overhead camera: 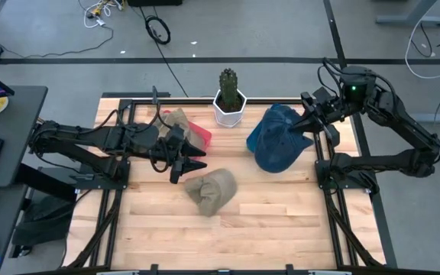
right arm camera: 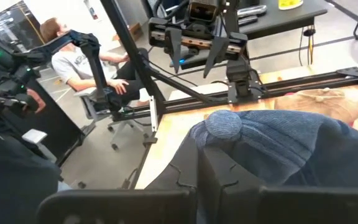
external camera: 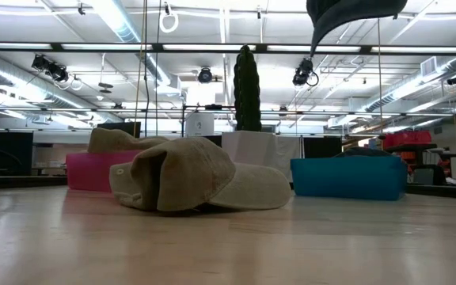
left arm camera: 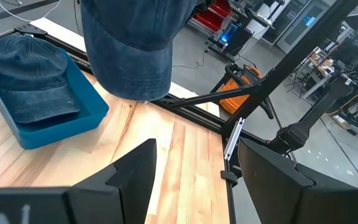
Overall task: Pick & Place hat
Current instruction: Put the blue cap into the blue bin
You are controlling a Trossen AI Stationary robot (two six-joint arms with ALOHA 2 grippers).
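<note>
My right gripper (overhead camera: pixel 305 122) pinching blue denim cap (overhead camera: pixel 276 137) — cap hanging lifted above blue tray (external camera: pixel 347 177), right of potted cactus (overhead camera: pixel 229 95). My left gripper (overhead camera: pixel 195 164) spread, hovering just beside khaki cap (overhead camera: pixel 212 190) lying on table (overhead camera: pixel 266 214).

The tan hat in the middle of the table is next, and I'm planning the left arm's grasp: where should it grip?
Probably the crown of the tan hat: it lies crumpled with raised folds, easier to pinch than the flat brim. Come straight down with the open left gripper, which is beside it.
</note>
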